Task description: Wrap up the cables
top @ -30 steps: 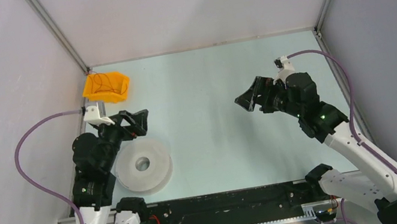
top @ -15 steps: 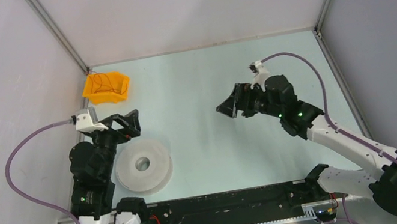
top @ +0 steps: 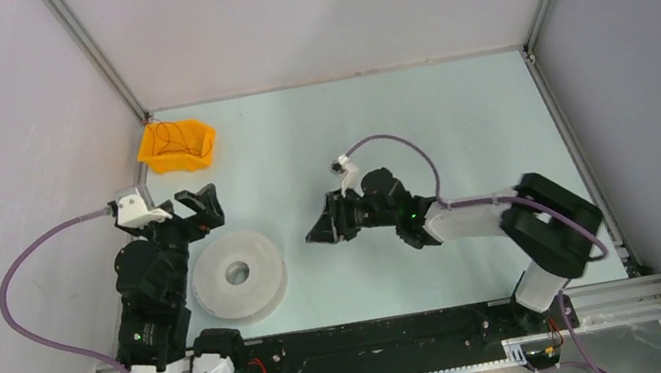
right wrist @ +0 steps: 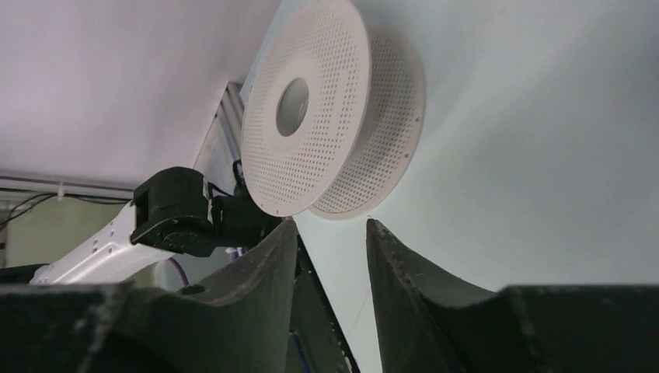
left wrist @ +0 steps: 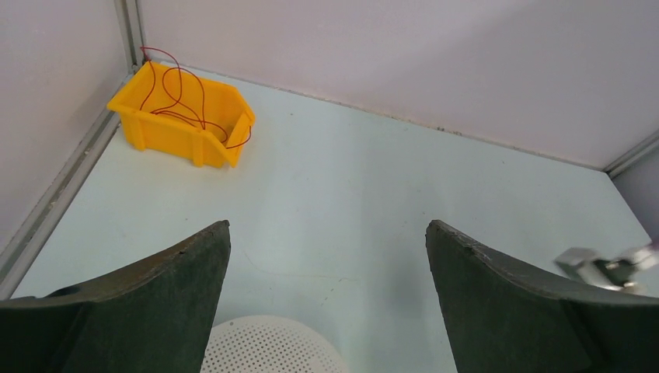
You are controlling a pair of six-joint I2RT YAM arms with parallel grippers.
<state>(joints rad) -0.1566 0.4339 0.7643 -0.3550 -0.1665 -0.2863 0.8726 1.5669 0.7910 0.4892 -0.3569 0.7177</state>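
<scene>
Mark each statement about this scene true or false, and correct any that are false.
1. The cables sit in the orange bin. True.
2. The left hand grips a cable. False: it is open, with nothing between its fingers.
3. The white spool lies flat. True.
4. The right hand hangs over the orange bin. False: it is well away from the bin, near the middle of the work surface, pointing toward the white spool.
</scene>
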